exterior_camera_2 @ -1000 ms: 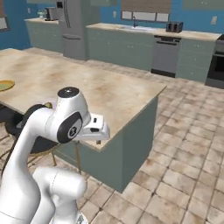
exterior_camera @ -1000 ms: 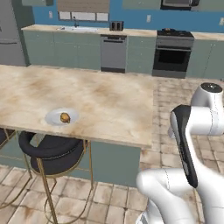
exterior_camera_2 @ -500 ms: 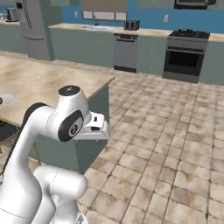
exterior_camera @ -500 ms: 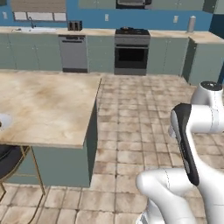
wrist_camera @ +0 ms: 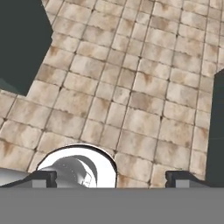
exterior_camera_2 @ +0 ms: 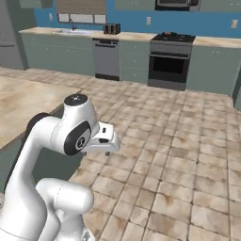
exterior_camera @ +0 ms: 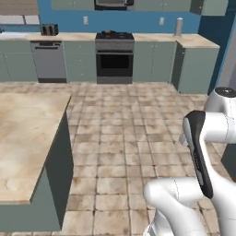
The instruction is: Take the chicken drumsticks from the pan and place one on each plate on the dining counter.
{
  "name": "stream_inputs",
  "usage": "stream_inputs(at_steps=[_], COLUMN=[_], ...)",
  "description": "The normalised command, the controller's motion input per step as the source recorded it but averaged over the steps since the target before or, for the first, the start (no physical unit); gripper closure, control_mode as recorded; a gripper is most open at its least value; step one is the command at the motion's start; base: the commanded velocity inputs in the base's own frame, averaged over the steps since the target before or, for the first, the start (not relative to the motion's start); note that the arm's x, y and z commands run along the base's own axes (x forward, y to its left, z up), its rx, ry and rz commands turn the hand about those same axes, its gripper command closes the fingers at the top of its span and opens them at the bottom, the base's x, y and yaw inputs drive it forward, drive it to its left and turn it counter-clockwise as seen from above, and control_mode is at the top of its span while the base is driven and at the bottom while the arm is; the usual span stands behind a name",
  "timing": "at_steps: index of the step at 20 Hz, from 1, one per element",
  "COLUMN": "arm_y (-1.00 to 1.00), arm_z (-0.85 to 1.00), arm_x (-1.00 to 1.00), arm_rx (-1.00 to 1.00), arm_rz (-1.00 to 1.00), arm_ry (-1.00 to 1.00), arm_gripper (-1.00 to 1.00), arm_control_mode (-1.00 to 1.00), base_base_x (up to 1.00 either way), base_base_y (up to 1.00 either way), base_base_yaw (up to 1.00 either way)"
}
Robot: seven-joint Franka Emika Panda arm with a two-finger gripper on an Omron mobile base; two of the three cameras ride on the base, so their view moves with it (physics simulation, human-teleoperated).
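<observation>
Above bare floor tiles (wrist_camera: 131, 87) the pincer (wrist_camera: 111, 178) hangs spread and empty, dining counter (exterior_camera: 23, 138) cut off left.

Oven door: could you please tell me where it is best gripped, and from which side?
Grip the horizontal bar across the top of the oven door, coming from the front with jaws above and below; it looks long, thin and level.

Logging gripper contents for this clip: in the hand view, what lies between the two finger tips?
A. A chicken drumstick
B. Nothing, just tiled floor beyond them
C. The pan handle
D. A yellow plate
B: the gripper stands open, its finger tips set far apart, with nothing between them and the tiled floor beyond.
</observation>
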Motion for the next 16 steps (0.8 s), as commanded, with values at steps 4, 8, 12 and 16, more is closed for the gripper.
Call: stream_inputs(at_steps=[4, 8, 12, 16], arm_y=[0.00, 0.00, 0.00, 0.00], arm_z=[0.00, 0.00, 0.00, 0.00], arm_x=[0.00, 0.00, 0.00, 0.00], arm_rx=[0.00, 0.00, 0.00, 0.00], arm_rz=[0.00, 0.00, 0.00, 0.00], arm_ry=[0.00, 0.00, 0.00, 0.00], arm_gripper=[-1.00, -1.00, -1.00, -1.00], arm_control_mode=[1.00, 1.00, 1.00, 1.00], base_base_x=[1.00, 1.00, 1.00, 1.00], base_base_y=[-0.12, 0.00, 0.08, 0.17], base_base_yaw=[-0.09, -0.02, 0.00, 0.07])
